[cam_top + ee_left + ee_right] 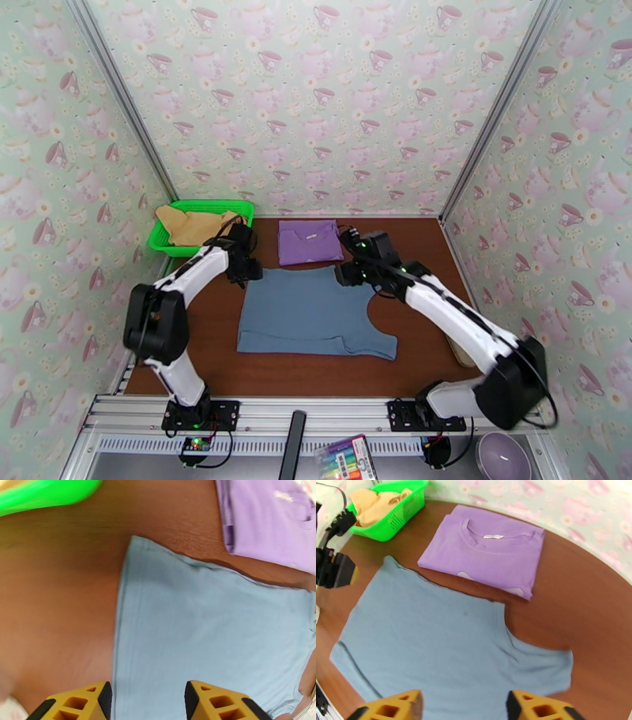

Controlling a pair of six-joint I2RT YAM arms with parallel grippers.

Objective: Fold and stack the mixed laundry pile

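A slate-blue shirt (312, 312) lies spread flat on the brown table (411, 355), folded in half, with an armhole cut at its right. Behind it rests a folded purple T-shirt (310, 241), its white print showing at the fold. A tan-yellow garment (189, 223) sits crumpled in the green basket. My left gripper (246, 272) hovers over the blue shirt's (205, 638) far left corner, open, with nothing between its fingers (104, 695). My right gripper (347, 275) hangs over the far right corner, also open and holding nothing; its fingers (517, 705) stand above the blue shirt (434, 645).
The green mesh basket (237, 208) stands at the table's back left corner against the patterned walls. A small tan object (458, 347) lies at the table's right edge. A marker box (347, 458) and a purple bowl (502, 456) sit below the front rail.
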